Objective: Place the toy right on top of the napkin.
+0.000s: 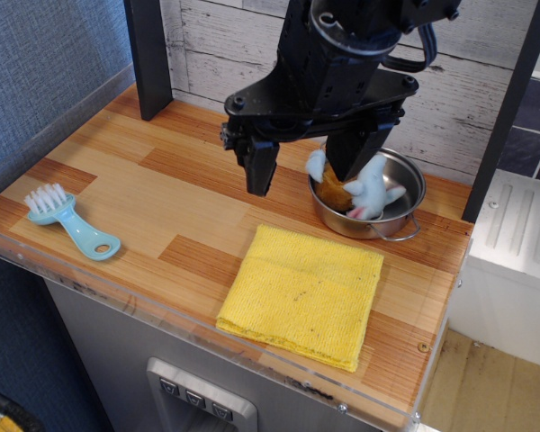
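The toy (367,191), a pale blue plush animal with a brown belly, lies inside the steel pot (412,193) at the back right of the table. The yellow napkin (301,295) lies flat on the wooden table just in front of the pot. My gripper (306,164) hangs open above the pot's left edge. Its right finger stands in front of the toy and hides part of it; its left finger is over the bare table to the left of the pot. Nothing is held between the fingers.
A light blue brush (69,221) with white bristles lies at the table's left front. A dark post (148,58) stands at the back left, another at the right (504,117). A white plank wall (216,45) runs behind the table.
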Available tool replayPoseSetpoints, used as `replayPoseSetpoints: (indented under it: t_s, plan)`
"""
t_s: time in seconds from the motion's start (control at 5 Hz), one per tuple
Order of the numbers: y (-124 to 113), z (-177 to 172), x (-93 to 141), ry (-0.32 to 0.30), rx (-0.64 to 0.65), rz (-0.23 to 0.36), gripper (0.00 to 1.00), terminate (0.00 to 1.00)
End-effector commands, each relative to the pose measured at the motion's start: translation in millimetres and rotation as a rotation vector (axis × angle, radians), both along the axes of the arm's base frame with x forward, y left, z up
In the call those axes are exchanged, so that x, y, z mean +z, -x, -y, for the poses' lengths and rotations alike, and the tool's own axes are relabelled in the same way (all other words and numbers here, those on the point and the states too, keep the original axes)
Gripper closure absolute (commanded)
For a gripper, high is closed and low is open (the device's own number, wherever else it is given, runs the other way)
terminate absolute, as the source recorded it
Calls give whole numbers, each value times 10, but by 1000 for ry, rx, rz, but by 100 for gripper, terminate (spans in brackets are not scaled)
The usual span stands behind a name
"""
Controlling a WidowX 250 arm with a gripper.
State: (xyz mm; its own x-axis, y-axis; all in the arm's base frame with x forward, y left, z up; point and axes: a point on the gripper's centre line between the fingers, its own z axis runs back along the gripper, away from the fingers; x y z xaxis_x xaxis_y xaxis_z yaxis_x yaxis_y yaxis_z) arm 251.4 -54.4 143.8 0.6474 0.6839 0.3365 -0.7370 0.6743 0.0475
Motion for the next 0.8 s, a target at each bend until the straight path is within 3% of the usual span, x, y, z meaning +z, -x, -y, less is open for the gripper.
replayPoseSetpoints:
  t_s: [0.0,0.2,0.6]
  plan:
    - [0,0,0,0,0,0,0,0]
    - [-273,72,22,40,-39,45,0,0]
    - [-625,-25,24,109,16,93,0,0]
